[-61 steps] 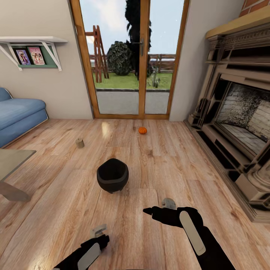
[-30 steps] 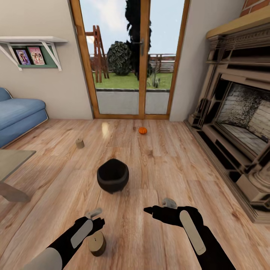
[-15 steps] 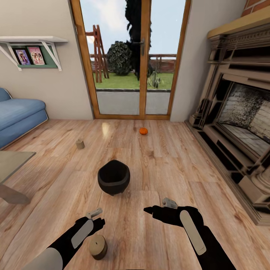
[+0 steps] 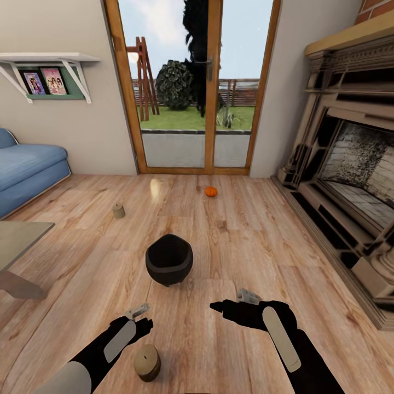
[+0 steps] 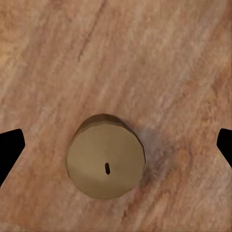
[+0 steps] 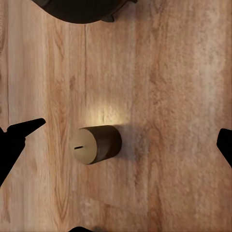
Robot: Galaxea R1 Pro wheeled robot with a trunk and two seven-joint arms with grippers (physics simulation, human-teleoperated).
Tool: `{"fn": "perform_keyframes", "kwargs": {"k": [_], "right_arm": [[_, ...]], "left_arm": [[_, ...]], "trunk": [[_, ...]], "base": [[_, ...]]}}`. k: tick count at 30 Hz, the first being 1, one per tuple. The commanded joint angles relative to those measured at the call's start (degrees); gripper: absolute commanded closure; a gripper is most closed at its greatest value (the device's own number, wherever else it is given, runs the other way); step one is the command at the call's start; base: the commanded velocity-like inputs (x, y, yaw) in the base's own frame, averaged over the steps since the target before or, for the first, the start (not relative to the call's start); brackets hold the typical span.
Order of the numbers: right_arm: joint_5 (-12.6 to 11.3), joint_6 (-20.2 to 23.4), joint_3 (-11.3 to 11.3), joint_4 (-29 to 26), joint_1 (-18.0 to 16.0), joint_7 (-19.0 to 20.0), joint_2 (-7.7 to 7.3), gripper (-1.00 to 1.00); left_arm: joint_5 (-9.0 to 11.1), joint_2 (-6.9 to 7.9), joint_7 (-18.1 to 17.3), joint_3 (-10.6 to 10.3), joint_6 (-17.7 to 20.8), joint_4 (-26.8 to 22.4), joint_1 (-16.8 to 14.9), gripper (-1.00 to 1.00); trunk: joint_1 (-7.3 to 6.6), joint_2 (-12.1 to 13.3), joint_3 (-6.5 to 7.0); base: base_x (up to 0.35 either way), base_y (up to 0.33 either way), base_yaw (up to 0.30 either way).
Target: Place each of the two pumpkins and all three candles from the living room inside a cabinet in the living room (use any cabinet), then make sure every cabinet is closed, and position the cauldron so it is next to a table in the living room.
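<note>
A short tan candle [image 4: 147, 362] stands upright on the wood floor just below my left gripper [image 4: 141, 318], which is open. In the left wrist view the candle [image 5: 105, 157] lies straight under the camera, with a dark fingertip [image 5: 9, 151] at each side edge. My right gripper [image 4: 232, 302] hovers open to the right; its wrist view has the same candle [image 6: 96, 144] and the cauldron's underside [image 6: 82, 9]. The black cauldron [image 4: 169, 260] sits on the floor ahead of both grippers. A second candle [image 4: 119, 210] and an orange pumpkin [image 4: 211, 191] rest farther off near the glass doors. The cabinet is out of view.
A grey-topped table corner [image 4: 16, 238] juts in at the left, with a blue sofa [image 4: 27, 169] behind it. A large fireplace [image 4: 350, 180] lines the right wall. Glass doors [image 4: 191, 87] close the far end. Open floor lies between the cauldron and the doors.
Since two seconds ago my left arm has reached forward, and the near candle now shows on the floor beneath it. The camera has shifted slightly. The right arm holds still.
</note>
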Motion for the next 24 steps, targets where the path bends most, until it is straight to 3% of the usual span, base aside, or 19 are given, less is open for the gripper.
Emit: {"fn": "perform_keyframes", "kwargs": {"k": [1, 8, 12, 15, 24], "right_arm": [[-0.3, 0.2, 0.0, -0.1, 0.0, -0.3, 0.01, -1.00], [-0.7, 0.3, 0.0, -0.5, 0.0, 0.1, -0.04, -1.00], [-1.2, 0.8, 0.0, -5.4, 0.0, 0.4, 0.03, -1.00], [-1.3, 3.6, 0.0, -8.8, 0.0, 0.4, 0.09, -1.00], [-1.3, 5.7, 0.1, -10.7, 0.0, 0.4, 0.17, -1.00]], "left_arm": [[0.4, 0.09, 0.5, -0.4, 0.0, -0.1, 0.0, -1.00], [0.4, 0.00, 0.5, -0.4, -0.1, -0.1, 0.0, -1.00], [0.4, -0.11, 0.5, -0.4, -0.4, -0.2, 0.0, -1.00], [0.4, -0.25, 0.5, -0.4, -0.5, -0.2, 0.0, -1.00], [0.3, -0.34, 0.5, -0.4, -0.6, -0.3, 0.0, -1.00]], "trunk": [[-0.01, 0.0, -0.05], [-0.01, 0.0, -0.05], [-0.01, 0.0, -0.05], [-0.01, 0.0, -0.05], [-0.01, 0.0, -0.05]], "base": [[0.000, 0.002, 0.000], [0.000, 0.000, 0.000], [0.000, 0.000, 0.000], [0.000, 0.000, 0.000], [0.000, 0.000, 0.000]]}}
